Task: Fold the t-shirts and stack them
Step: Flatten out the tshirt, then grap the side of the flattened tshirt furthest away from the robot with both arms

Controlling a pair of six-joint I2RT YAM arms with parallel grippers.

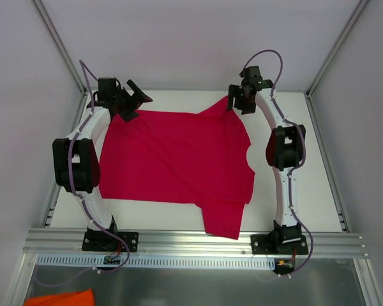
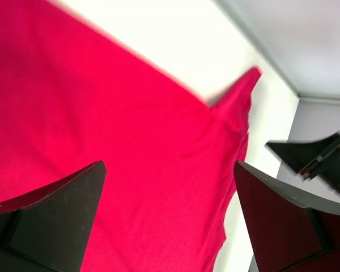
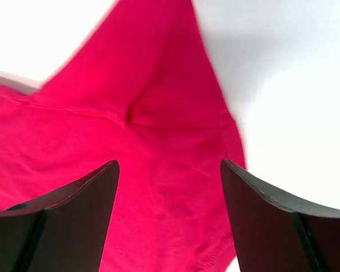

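A crimson-red t-shirt lies spread flat on the white table, one sleeve pointing to the far right corner and the other hanging toward the near edge. My left gripper hovers open over the shirt's far left corner; red fabric fills the view between its fingers. My right gripper hovers open over the far sleeve, jaws wide, nothing held. The right gripper's fingers also show in the left wrist view.
White walls with metal posts enclose the table on the left, back and right. An aluminium rail runs along the near edge. An orange cloth lies below the rail at bottom left.
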